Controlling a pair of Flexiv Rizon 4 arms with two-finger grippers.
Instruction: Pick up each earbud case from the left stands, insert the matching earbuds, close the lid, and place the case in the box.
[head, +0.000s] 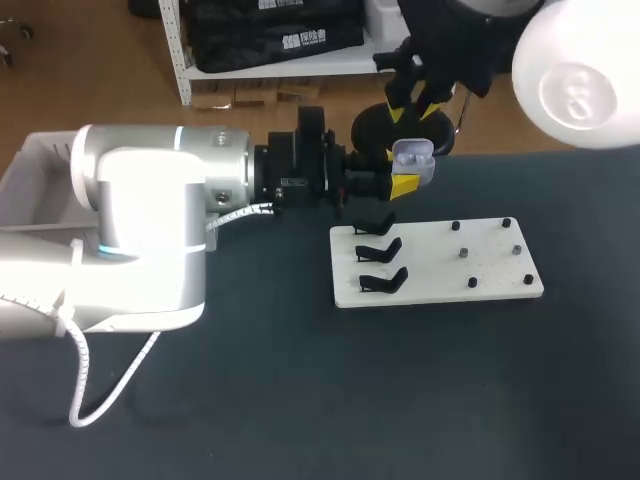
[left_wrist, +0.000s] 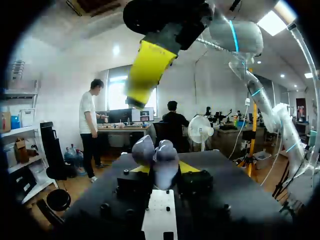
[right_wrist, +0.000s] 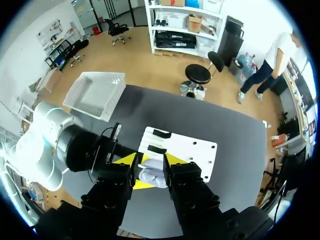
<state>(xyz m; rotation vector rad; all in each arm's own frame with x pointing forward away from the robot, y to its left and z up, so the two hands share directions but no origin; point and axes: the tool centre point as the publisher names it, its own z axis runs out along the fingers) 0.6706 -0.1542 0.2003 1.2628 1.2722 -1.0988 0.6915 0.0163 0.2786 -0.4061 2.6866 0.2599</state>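
Note:
A pale grey-blue earbud case (head: 412, 156) hangs in the air behind the white stand board (head: 470, 270), lid open. My left gripper (head: 405, 178) reaches in from the left and is shut on its lower part. In the left wrist view the case (left_wrist: 159, 159) sits between the two yellow tips. My right gripper (head: 415, 103) hangs just above the open case, fingers apart with nothing visible between them. One of its yellow fingers (left_wrist: 147, 70) shows over the case. In the right wrist view the case (right_wrist: 152, 172) lies straight below, between the black finger blocks.
Three empty black stands (head: 380, 250) line the board's left side, and several small dark pegs (head: 463, 253) dot its right side. A white box (head: 30, 180) sits at the table's far left, seen also as the box (right_wrist: 95, 95) in the right wrist view.

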